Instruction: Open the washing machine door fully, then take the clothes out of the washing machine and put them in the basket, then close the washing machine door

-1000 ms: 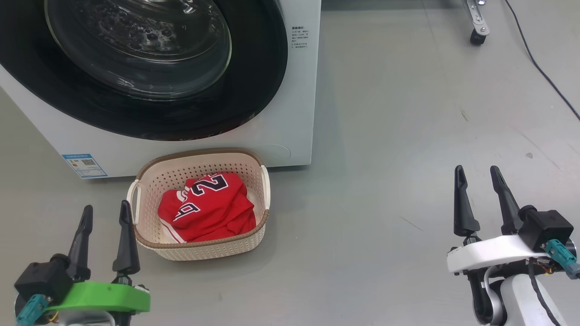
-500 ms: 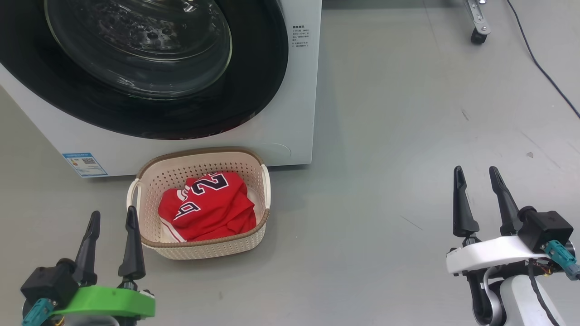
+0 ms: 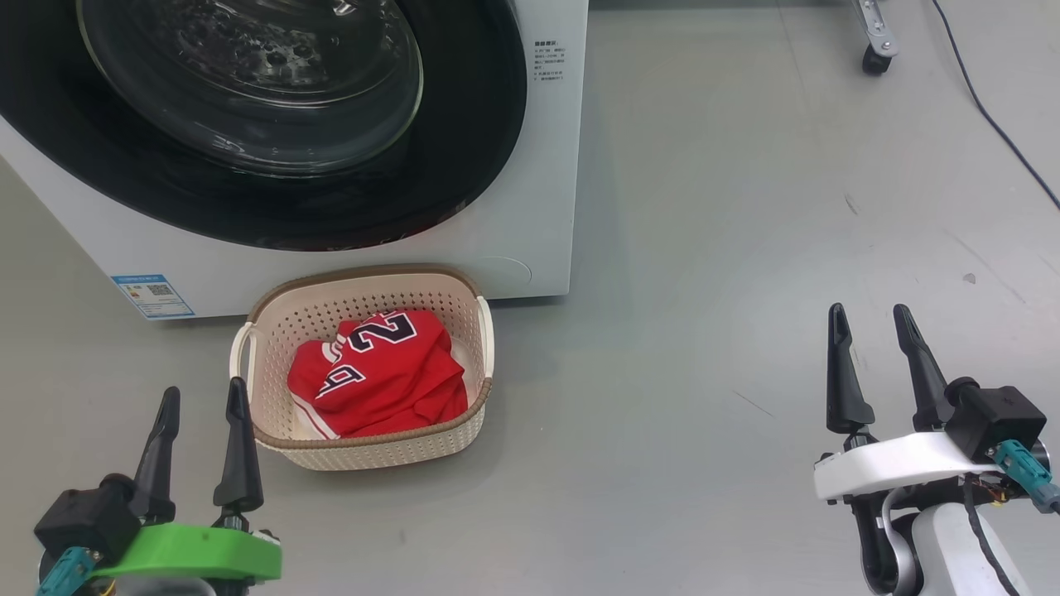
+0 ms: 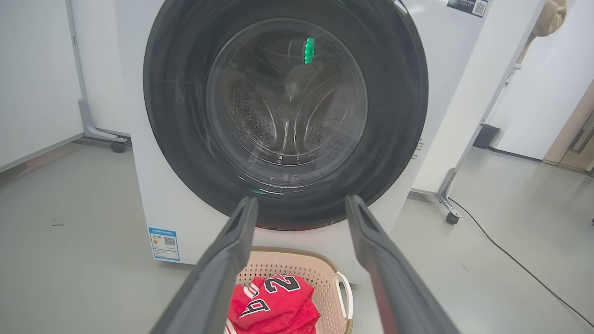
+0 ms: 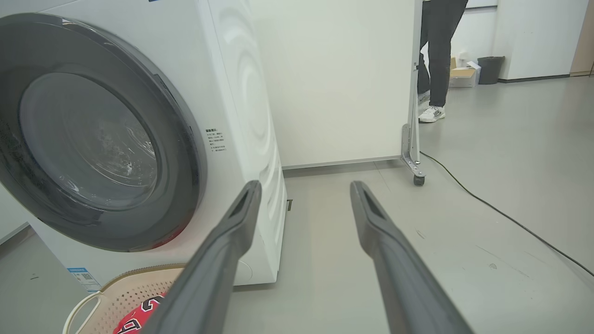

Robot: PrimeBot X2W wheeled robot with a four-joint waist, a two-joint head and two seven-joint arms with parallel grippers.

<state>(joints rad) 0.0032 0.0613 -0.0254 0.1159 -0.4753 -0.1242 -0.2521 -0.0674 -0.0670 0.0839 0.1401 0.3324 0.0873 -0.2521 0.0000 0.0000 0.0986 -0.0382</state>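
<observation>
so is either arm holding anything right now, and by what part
Nothing is held: the left gripper and right gripper both have open, empty jaws.

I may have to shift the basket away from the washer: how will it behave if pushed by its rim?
Probably slides easily: the basket is perforated plastic on a smooth floor. Likely light, holding only soft clothes. Its low, wide shape should resist tipping.
</observation>
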